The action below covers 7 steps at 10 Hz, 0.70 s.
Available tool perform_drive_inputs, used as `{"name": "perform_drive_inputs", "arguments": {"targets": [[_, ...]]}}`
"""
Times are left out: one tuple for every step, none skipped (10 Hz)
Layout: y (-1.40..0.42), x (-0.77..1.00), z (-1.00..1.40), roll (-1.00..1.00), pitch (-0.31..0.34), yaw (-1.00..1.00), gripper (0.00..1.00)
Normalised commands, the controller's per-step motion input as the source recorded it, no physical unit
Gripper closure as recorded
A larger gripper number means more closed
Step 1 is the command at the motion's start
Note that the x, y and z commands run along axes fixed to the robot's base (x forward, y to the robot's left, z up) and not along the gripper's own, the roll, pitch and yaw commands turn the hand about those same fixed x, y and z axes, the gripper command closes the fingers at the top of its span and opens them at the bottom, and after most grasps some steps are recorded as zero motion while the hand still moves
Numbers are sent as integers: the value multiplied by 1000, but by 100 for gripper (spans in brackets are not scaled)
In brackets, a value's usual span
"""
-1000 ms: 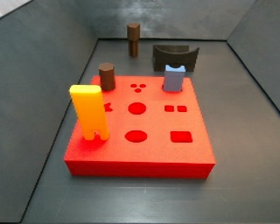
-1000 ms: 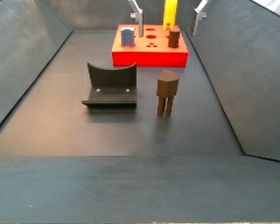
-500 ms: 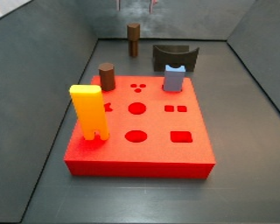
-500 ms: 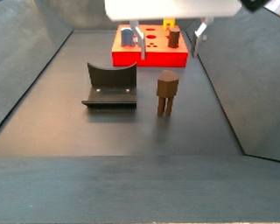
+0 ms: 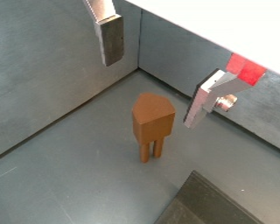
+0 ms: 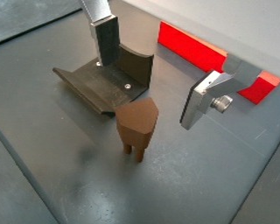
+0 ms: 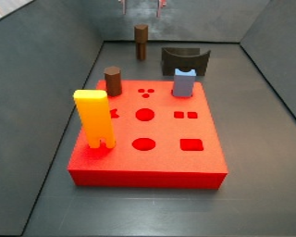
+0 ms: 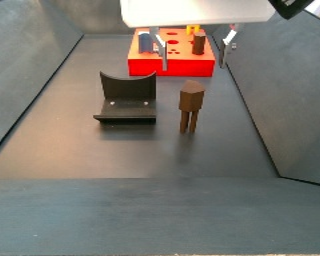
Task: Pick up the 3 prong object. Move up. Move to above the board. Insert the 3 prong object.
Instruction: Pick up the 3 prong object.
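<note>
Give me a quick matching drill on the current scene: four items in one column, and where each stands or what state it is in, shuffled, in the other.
Items:
1. 3 prong object
2. yellow block
3. fixture
4. gripper

Places or states:
A. standing on the board, near a corner
B. open, above the 3 prong object, not touching it
C. upright on the floor, away from the board
D. on the floor beside the 3 prong object

Pairs: 1-C, 2-A, 3-D, 4-B

The tool (image 5: 157, 74) has brushed silver metal fingers; the 3 prong object (image 5: 153, 128) looks matt brown plastic.
</note>
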Motion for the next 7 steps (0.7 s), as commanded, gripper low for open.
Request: {"name": "perform_drive_inputs", "arguments": {"targets": [[0, 0, -17, 0, 0, 0, 0], [0, 0, -17, 0, 0, 0, 0], [0, 0, -17, 0, 0, 0, 0], [0, 0, -83, 0, 0, -11, 0], [0, 20, -197, 0, 0, -57, 0], [0, 20, -317, 6, -9, -117, 0], [74, 46, -374, 9, -14, -220, 0]]}}
